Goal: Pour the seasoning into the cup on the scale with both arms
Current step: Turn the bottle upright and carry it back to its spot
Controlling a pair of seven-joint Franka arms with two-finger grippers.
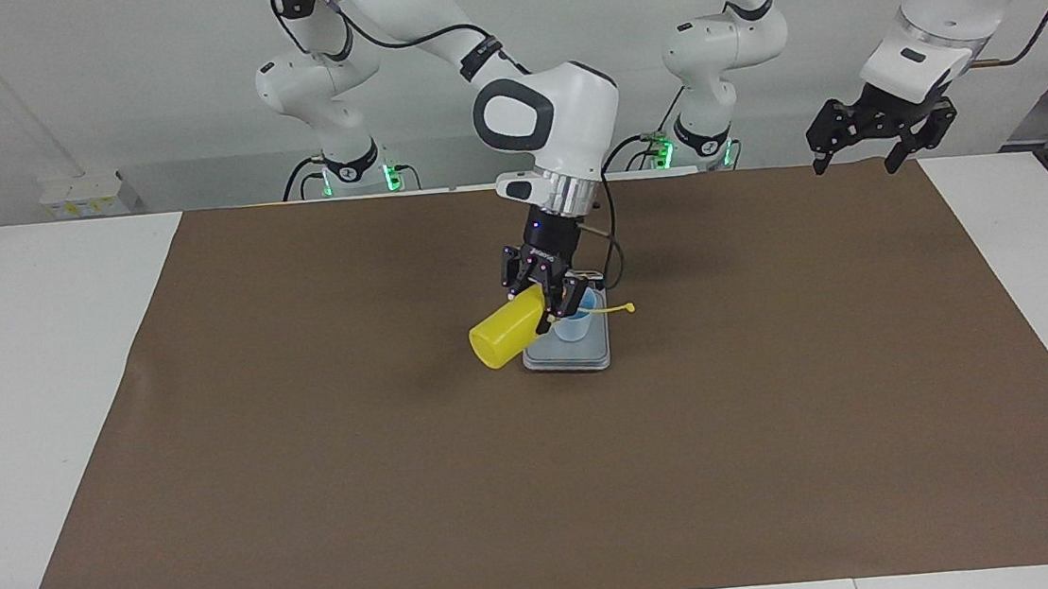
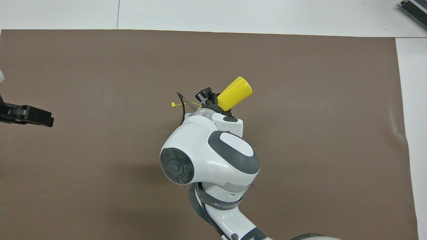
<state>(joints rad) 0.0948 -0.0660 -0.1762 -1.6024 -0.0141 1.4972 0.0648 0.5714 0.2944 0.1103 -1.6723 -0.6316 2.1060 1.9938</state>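
A white tabletop carries a large brown mat that covers most of it, leaving bare white strips at both short ends and along the edge farthest from the robots. A pale wall rises at the robots' edge of the table, with a small white socket block low on it near the corner at the right arm's end.

The right arm reaches to the middle of the mat, and the right gripper is clenched around the neck end of the yellow squeeze bottle. The bottle is tipped well over, its flat base raised toward the right arm's end of the table, its nozzle end pointing down at the light-blue cup. The yellow tethered cap hangs out past the cup on its strap. The cup stands upright on the grey kitchen scale, which lies flat near the centre of the mat.

The left arm waits, and the left gripper hangs with its fingers spread, holding nothing, high over the mat near the middle of its left-arm end.
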